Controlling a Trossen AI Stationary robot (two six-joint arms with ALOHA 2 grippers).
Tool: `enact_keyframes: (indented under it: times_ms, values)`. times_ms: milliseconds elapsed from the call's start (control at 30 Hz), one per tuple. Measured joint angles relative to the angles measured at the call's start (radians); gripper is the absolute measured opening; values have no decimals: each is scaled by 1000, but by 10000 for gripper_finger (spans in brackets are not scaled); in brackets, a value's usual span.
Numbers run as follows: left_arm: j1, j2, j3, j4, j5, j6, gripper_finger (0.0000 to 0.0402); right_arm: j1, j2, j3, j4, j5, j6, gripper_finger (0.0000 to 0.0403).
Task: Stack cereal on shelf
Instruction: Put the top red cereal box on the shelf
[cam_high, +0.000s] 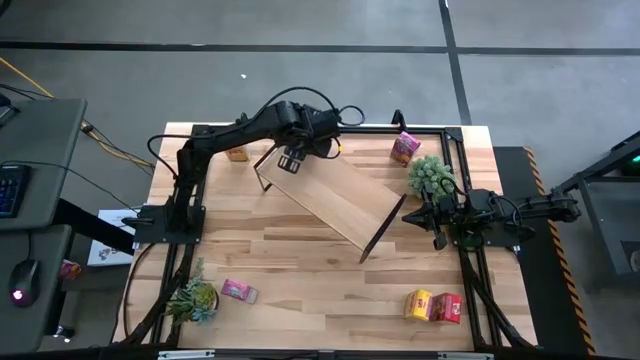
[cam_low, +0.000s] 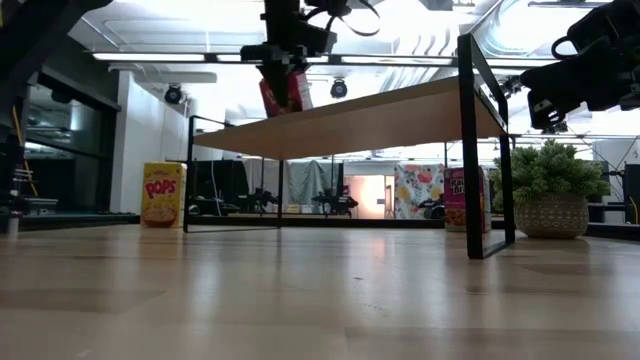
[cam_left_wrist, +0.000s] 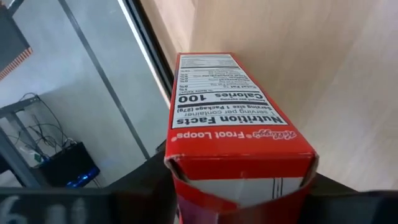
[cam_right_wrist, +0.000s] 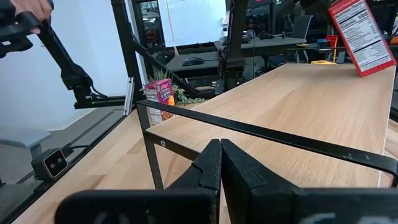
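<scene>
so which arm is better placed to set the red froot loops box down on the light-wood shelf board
Left. The left gripper already holds the red Froot Loops box over the far end of the light-wood shelf board; the right gripper is shut and empty beside the shelf's near end frame.

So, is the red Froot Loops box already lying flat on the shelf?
No, the left claw holds the Froot Loops box tilted above the shelf.

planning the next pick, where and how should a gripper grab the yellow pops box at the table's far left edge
The yellow Pops box stands upright and clear of the shelf. Probably best to come down from above and pinch its narrow sides near the top, since it stands taller than it is wide.
</scene>
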Motion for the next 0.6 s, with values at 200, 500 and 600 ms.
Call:
enact_keyframes:
  times_ms: [200,500,600]
  values:
    - [16,0,0,6,-13,37,113,0,0,0,0,0,0,0]
    - [-35,0,49,-63,-9,29,119,0,0,0,0,0,0,0]
    - [-54,0,81,-75,73,-7,115,0,0,0,0,0,0,0]
